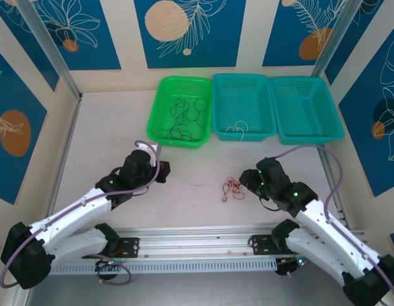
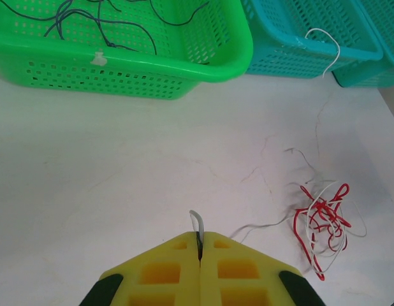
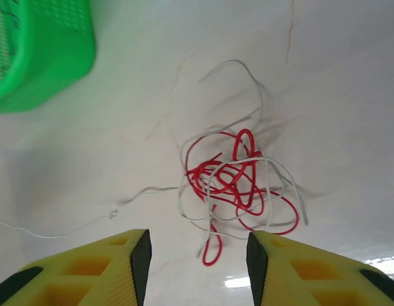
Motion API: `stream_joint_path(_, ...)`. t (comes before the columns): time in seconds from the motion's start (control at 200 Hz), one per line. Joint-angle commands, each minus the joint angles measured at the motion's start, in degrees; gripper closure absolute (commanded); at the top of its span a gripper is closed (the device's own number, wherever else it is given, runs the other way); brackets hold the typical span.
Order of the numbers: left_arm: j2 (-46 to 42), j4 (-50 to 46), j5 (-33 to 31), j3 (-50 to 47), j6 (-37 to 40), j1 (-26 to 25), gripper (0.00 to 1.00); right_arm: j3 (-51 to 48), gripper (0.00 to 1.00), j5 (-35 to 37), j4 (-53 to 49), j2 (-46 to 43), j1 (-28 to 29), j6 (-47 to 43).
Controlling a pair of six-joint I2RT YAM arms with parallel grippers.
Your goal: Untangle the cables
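The left jaws are pressed together. They pinch a thin white cable (image 2: 196, 221), and a short bit of it pokes up out of the tips. Just to the right of these jaws, another white strand (image 2: 264, 224) lies on the worktop (image 2: 120, 166) and runs toward the red and white tangle (image 2: 324, 220). I cannot tell if it is the same cable as the pinched one. The tangle lies ahead of the left jaws and off to their right.

The right jaws are spread apart and hold nothing. The tangle sits flat on the worktop right in front of them. Its lowest red loop (image 3: 211, 250) reaches into the gap between the two tips but does not touch them. White loops wind through the red ones.

Far ahead of the left jaws, to their left, is the green basket (image 2: 120, 64) with the black cables (image 1: 184, 115) inside it. To its right stands the middle teal basket (image 1: 241, 78). One white cable (image 2: 331, 48) hangs over its near rim. The other teal basket (image 1: 308, 135) is far ahead of the right jaws.
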Motion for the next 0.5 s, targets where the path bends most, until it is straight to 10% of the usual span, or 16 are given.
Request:
stream_joint_path(0.0, -0.1, 1.7, 1.1, 0.2, 0.0, 0.3, 1.00, 4.8, 0.53, 7.9, -2.4, 9.7, 4.0, 1.4)
stream_joint_path(0.245, -3.7, -1.4, -0.8, -0.1, 1.0, 0.3, 1.00, 17.7, 0.36, 13.1, -6.5, 38.2, 8.1, 0.0)
stream_joint_path(0.495, -15.9, -12.7, -18.3, -0.5, 2.7, 0.5, 1.00, 14.4, 0.50, 9.2, -1.9, 45.1, 0.7, -3.1)
